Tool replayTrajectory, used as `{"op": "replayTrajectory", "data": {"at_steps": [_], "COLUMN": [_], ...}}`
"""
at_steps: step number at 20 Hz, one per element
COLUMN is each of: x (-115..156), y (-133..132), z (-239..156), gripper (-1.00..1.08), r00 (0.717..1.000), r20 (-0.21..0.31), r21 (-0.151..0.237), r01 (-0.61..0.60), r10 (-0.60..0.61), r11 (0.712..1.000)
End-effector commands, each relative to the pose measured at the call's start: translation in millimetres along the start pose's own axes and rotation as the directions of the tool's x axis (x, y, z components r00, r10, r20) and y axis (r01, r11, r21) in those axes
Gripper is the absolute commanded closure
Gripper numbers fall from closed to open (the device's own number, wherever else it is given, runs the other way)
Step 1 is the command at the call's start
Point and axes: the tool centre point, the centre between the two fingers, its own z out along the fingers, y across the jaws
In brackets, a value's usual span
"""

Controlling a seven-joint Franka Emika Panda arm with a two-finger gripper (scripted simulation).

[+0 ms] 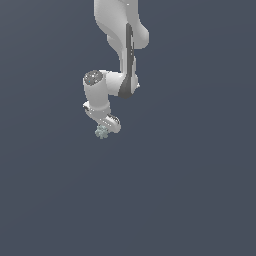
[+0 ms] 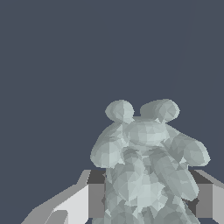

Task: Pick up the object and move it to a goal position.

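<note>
White arm (image 1: 122, 45) coming down from the top centre of the exterior view, bent toward the exterior view's left. Claw (image 1: 106, 127) at its lower end, just left of centre, widely parted and closed on the lump (image 1: 102, 132). In the wrist view, grey fingers (image 2: 97, 199) pressing both sides of the lump (image 2: 146, 168) near its base. Pale grey-green, knobbly lump sitting between the fingers and poking out past the tips; long axis along the fingers, two rounded knobs at the far end.
</note>
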Motion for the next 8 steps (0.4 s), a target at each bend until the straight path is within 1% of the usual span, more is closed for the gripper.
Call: {"op": "replayTrajectory", "data": {"at_steps": [1,5,8], "x": [-5.3,-9.6,-10.5], "y": [10.0,19.6,21.8], "z": [-2.1,-4.0,-4.5], "gripper": [1.08,1.08,1.08], "r00": [1.0,1.0,1.0], "r20": [0.0,0.0,0.0], "r21": [0.0,0.0,0.0], "r01": [0.001,0.001,0.001], "r10": [-0.001,-0.001,-0.001], "r11": [1.0,1.0,1.0]}}
